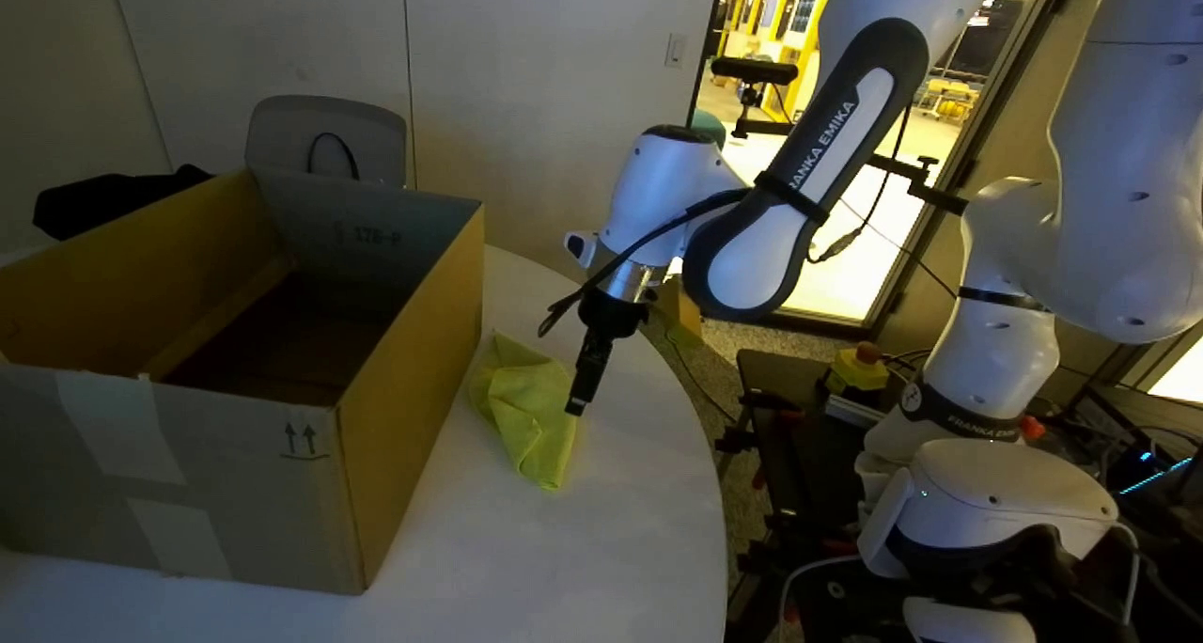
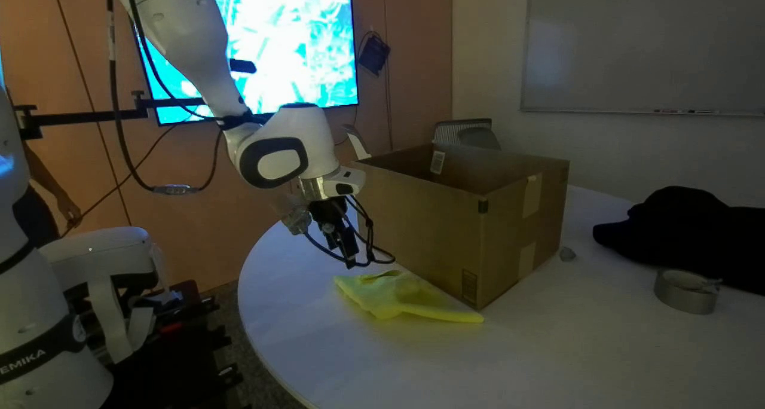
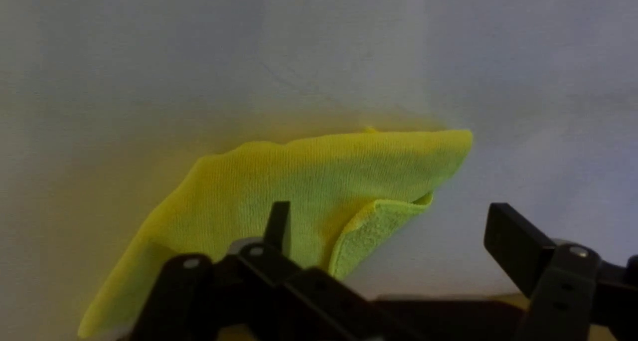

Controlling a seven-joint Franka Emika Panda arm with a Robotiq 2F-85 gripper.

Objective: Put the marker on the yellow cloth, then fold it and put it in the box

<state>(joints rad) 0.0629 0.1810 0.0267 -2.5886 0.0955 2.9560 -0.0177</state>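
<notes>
The yellow cloth (image 1: 531, 417) lies crumpled and partly folded on the white table, close beside the box (image 1: 414, 389). The cloth also shows in an exterior view (image 2: 406, 298) and in the wrist view (image 3: 309, 176), where one corner is turned over. The box is a large open-topped tan carton, also in an exterior view (image 2: 418, 229). My gripper (image 1: 576, 408) points down above the cloth's edge, apart from it. In the wrist view the gripper's fingers (image 3: 389, 206) are wide apart with nothing between them, one over the cloth, one over bare table. The marker is hidden or out of view.
The box walls stand high right beside the cloth. The round white table (image 1: 601, 549) has a curved edge on the robot's side. A black garment (image 2: 687, 235), a tape roll (image 2: 686, 292) and a small grey lump (image 2: 567, 254) lie beyond the box. A grey chair (image 1: 367, 135) stands behind.
</notes>
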